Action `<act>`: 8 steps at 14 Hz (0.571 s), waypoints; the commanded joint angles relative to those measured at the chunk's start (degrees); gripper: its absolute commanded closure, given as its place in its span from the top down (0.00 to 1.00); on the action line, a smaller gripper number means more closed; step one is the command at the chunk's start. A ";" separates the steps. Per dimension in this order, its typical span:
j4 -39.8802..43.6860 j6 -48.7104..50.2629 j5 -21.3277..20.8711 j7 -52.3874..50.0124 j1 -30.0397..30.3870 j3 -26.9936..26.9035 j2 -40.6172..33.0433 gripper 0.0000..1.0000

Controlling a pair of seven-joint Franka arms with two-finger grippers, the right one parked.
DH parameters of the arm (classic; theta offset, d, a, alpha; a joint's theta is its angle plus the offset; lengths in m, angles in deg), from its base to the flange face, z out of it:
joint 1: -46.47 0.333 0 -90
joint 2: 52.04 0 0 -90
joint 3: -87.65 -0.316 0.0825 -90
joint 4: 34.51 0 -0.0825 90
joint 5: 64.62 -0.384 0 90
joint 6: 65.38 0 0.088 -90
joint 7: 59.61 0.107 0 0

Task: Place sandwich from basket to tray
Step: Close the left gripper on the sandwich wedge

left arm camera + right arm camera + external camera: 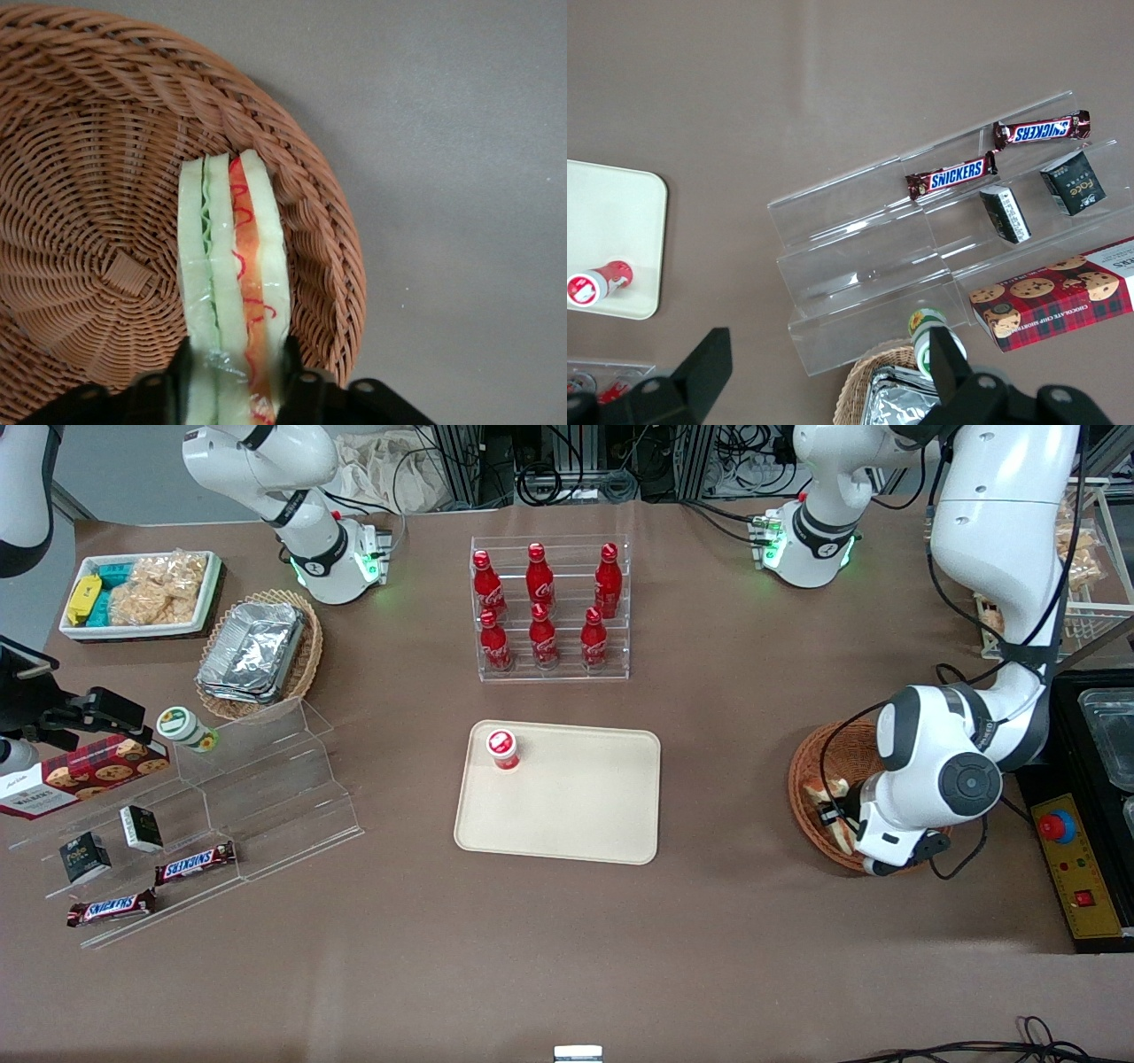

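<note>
The sandwich (232, 257), white bread with green and red-orange layers in clear wrap, stands on edge in the reddish-brown wicker basket (89, 177), against its rim. My left gripper (235, 354) is down in the basket, one black finger (181, 367) pressed on each bread face, shut on the sandwich. In the front view the basket (811, 766) sits toward the working arm's end of the table, largely covered by the arm, with the sandwich (817, 789) showing beside the gripper (833, 815). The cream tray (567, 824) lies mid-table.
A small red-capped bottle (502, 748) stands on a tray corner. A clear rack of red cola bottles (549, 607) is farther from the camera than the tray. An acrylic stepped shelf (266, 779) with snacks stands toward the parked arm's end. A yellow control box (1076, 868) is beside the basket.
</note>
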 commanded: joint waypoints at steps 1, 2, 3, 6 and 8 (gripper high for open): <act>0.41 3.29 -1.18 -0.11 -0.43 -0.49 -4.08 0.15; 1.28 5.22 -1.88 -0.02 -0.34 -0.49 -6.01 0.13; 2.51 7.68 -2.93 -0.02 -0.34 -0.41 -7.42 0.13; 5.59 14.01 -4.17 2.34 -0.69 -0.14 -12.34 0.13; 7.96 20.07 -4.17 3.14 -0.69 0.47 -16.38 0.13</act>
